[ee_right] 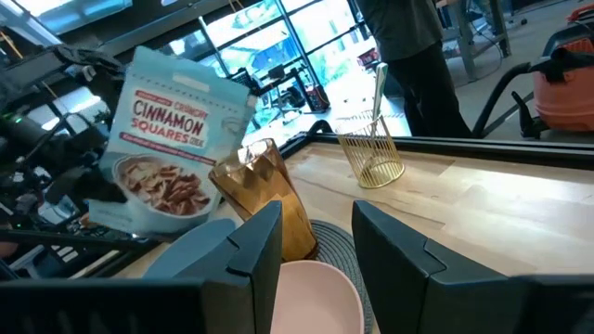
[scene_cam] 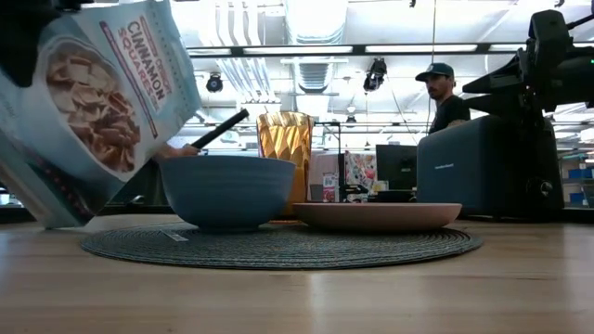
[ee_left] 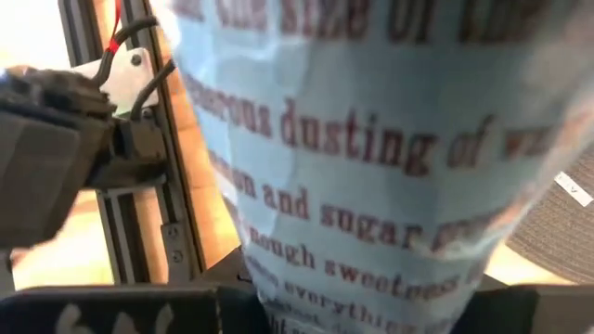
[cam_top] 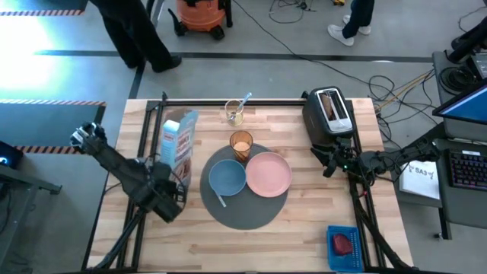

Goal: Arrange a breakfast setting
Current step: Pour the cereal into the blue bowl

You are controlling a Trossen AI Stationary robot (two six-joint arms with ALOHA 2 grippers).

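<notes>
**Cereal bag up, tilted by bowl**

L gripper (cam_top: 169, 199) pinching cereal bag (cam_top: 179, 144) at mat's (cam_top: 243, 213) 9 o'clock. Bowl (cam_top: 227, 177), plate (cam_top: 268, 173), tumbler (cam_top: 241, 144) on mat. R gripper (cam_top: 329, 157) spread, at toaster's (cam_top: 329, 114) 6. Low view alone shows bag tilted toward bowl. High view alone shows red piece (cam_top: 342, 243) at mat's 4.

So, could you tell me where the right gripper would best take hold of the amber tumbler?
Probably on the amber tumbler's side walls just under the rim, coming straight down from above. It stands upright on the mat, with the pink plate and blue bowl crowding its base, so the top is the freest approach.
</notes>
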